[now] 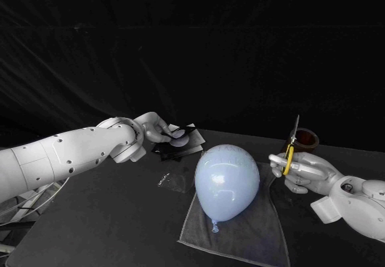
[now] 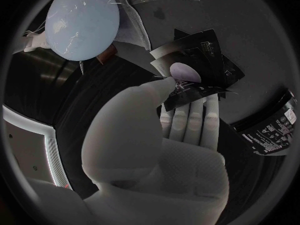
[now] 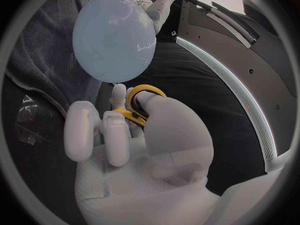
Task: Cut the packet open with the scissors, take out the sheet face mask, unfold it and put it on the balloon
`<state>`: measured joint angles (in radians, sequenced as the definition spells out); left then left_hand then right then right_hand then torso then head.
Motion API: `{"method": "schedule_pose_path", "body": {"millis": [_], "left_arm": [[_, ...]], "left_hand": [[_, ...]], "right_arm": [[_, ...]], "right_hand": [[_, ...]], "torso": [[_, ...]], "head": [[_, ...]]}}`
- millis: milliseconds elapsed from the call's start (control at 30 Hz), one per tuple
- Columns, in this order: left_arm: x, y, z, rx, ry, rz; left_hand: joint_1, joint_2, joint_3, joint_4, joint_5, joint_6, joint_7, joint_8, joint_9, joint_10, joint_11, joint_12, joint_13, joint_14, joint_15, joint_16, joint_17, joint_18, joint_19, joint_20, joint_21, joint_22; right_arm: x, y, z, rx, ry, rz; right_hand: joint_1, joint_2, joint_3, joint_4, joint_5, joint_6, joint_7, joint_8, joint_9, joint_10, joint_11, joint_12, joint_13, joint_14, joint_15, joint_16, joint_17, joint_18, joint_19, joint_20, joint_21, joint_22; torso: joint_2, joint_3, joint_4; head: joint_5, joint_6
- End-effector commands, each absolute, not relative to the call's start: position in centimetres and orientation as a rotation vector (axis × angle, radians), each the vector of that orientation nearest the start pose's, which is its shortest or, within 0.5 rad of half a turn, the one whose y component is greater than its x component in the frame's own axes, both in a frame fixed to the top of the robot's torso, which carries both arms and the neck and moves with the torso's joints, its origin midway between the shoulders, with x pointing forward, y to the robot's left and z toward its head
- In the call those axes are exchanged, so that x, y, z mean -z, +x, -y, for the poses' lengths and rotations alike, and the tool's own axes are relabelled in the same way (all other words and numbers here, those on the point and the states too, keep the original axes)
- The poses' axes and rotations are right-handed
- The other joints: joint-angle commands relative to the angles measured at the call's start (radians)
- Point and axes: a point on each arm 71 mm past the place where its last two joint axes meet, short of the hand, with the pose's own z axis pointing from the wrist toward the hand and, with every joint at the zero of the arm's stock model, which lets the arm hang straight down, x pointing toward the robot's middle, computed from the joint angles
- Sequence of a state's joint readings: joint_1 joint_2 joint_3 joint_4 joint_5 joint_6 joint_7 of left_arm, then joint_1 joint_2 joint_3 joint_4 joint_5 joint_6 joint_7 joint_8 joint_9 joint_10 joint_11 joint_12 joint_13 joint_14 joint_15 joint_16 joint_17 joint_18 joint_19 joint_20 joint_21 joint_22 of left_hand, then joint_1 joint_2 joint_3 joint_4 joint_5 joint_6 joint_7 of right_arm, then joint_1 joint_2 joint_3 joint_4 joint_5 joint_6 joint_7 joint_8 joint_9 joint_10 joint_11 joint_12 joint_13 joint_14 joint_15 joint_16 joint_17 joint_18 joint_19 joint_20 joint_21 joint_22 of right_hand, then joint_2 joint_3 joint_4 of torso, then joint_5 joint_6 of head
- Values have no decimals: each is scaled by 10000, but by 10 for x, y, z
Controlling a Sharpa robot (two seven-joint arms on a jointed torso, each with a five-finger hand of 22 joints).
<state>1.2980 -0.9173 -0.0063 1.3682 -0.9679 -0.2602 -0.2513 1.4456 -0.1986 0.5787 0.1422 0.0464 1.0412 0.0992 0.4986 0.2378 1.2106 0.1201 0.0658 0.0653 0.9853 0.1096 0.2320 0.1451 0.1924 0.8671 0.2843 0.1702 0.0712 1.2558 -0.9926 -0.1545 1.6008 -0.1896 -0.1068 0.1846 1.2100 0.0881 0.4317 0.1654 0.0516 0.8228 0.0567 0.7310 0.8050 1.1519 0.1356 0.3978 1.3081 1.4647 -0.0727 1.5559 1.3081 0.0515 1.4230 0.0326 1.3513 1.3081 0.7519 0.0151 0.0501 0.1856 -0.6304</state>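
Observation:
A black packet [image 1: 178, 139] with print on it is up off the table at the back left, pinched in my left hand [image 1: 154, 129]. In the left wrist view the thumb lies on the packet [image 2: 199, 65] and the fingers [image 2: 187, 120] lie under it. The pale blue balloon [image 1: 227, 181] lies on a grey towel [image 1: 241, 242] in the middle. To its right, my right hand [image 1: 309, 171] holds the yellow-handled scissors [image 1: 290, 149] with the blades pointing up. In the right wrist view its fingers pass through the scissors' handle loops [image 3: 145, 92], close to the balloon [image 3: 115, 37].
A scrap of clear plastic [image 1: 166, 179] lies on the table left of the balloon. A brown cup [image 1: 306, 139] stands behind the scissors. A black labelled container [image 2: 269, 130] sits near the left hand.

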Motion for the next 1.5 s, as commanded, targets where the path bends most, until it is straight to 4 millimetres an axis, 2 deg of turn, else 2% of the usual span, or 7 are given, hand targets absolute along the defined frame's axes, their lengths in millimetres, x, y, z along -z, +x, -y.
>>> {"method": "schedule_pose_path", "body": {"millis": [33, 233, 367, 500, 767, 1200, 1500], "left_arm": [[147, 530, -304, 5727, -5505, -17642], [147, 531, -304, 5792, -5586, -17626], [145, 531, -302, 6009, -5492, -17327], [139, 531, -299, 6309, -5030, -16569], [124, 531, -295, 7054, -4293, -14887], [84, 538, -292, 8654, -4274, -12710], [56, 543, -285, 9533, -4144, -11818]], "left_hand": [[-231, 121, -148, 139, 11, -37, -181, 21, 130, 69, 19, 6, -10, 73, 32, -31, 24, -94, 65, 8, -69, -21], [-251, 163, -202, 205, 11, -50, -239, 14, 138, 76, 20, -5, -12, 78, 29, -41, 38, -94, 82, 9, -89, -29], [102, 313, -127, 38, 12, -180, -11, -35, 154, 43, 28, -27, -19, 48, 32, -94, 61, -92, 100, -2, -137, -38], [233, 412, -94, -22, 12, -248, 93, -41, 177, 39, 49, -24, -19, 44, 49, -119, 74, -90, 113, -12, -155, -36], [339, 494, -67, -73, 12, -270, 102, -14, 218, 118, 21, 0, -8, 124, 28, -102, 107, -82, 165, -32, -149, -25], [435, 535, -5, -134, 11, -314, 146, -20, 243, 101, 25, -25, -15, 104, 35, -143, 122, -101, 97, -33, -213, -42], [483, 569, 31, -171, 10, -365, 257, -34, 259, 80, 15, -27, -14, 82, 45, -178, 133, -99, 57, -34, -252, -44]], "right_arm": [[199, 458, 245, -14368, 9568, -18249], [199, 458, 245, -14360, 9574, -18249], [200, 458, 245, -14362, 9567, -18255], [200, 459, 245, -14347, 9538, -18254], [200, 461, 245, -14296, 9488, -18215], [201, 467, 244, -14127, 9338, -18072], [201, 471, 243, -14075, 9132, -17940]], "right_hand": [[112, 136, 60, 5, -26, -20, -74, 33, 8, 4189, -1582, 11730, 2627, 972, -71, 35, 2263, 90, -50, -2, -68, 889], [112, 136, 60, 5, -26, -20, -74, 33, 8, 4189, -1582, 11730, 2627, 972, -71, 35, 2263, 90, -50, -2, -68, 889], [112, 136, 60, 5, -26, -20, -74, 33, 8, 4189, -1582, 11730, 2627, 972, -71, 35, 2263, 90, -50, -2, -68, 889], [119, 132, 70, -10, -26, -23, -72, 21, 9, 4189, -1581, 11730, 2627, 971, -71, 33, 2259, 93, -57, -2, -80, 882], [119, 132, 70, -10, -26, -23, -72, 21, 9, 4189, -1581, 11730, 2627, 971, -71, 33, 2259, 93, -57, -2, -80, 882], [123, 142, 84, -20, -25, -20, -71, 11, 11, 4189, -1580, 11730, 2627, 965, -70, 25, 2235, 102, -81, -1, -117, 856], [124, 148, 89, -21, -25, -21, -70, 7, 11, 4189, -1579, 11730, 2627, 954, -70, 11, 2191, 114, -112, -1, -164, 821]], "torso": [[4, -6, 0], [5, -3, 0], [-1, -1, 4], [-5, -7, -1], [3, -13, -8], [-9, -4, -13], [-19, 10, -19]], "head": [[5, -6], [10, -7], [10, -1], [7, 27], [-35, 108], [-145, 191], [-220, 396]]}}
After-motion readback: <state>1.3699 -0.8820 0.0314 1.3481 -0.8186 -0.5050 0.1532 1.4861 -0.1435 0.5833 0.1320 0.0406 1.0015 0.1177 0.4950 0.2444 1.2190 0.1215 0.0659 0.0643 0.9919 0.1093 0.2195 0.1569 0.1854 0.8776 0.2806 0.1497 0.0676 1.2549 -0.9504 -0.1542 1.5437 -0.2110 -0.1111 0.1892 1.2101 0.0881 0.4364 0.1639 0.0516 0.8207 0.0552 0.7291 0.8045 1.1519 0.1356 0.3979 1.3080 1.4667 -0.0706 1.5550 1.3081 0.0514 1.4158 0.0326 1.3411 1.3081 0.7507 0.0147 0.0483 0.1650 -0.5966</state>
